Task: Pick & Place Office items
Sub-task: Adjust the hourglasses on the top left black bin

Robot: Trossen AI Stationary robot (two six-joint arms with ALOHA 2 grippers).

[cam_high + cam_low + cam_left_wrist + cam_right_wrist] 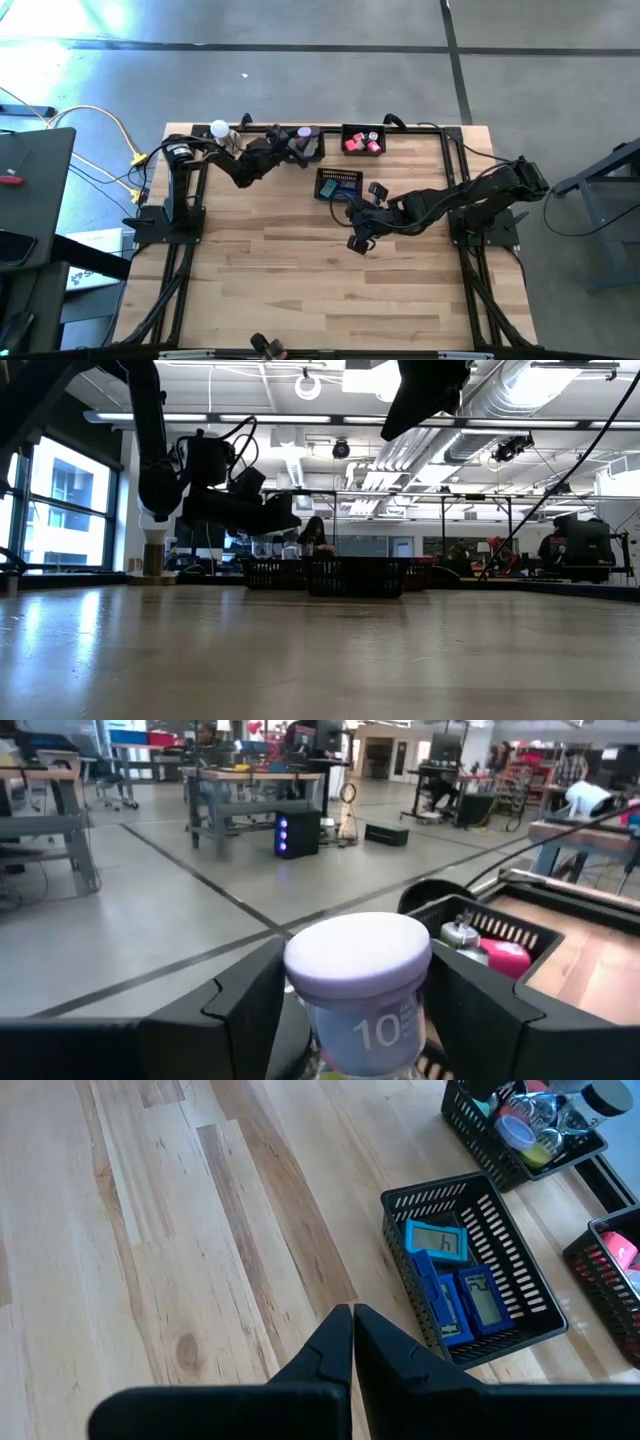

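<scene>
- Left gripper (355,1010) jaws clamp a lavender roll (362,988) above the far-edge trays.
- Right gripper (352,1342) jaws pressed together, empty, over the tabletop (150,1230) beside the blue blocks' tray (520,1295).

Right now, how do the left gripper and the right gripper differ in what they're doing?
The left gripper holds a lavender-capped roll between its jaws, while the right gripper holds nothing, its jaws closed together. The left gripper is at the far edge over the left mesh tray; the right gripper hangs over bare wood beside the tray of blue blocks. Both are dark and two-fingered.
</scene>
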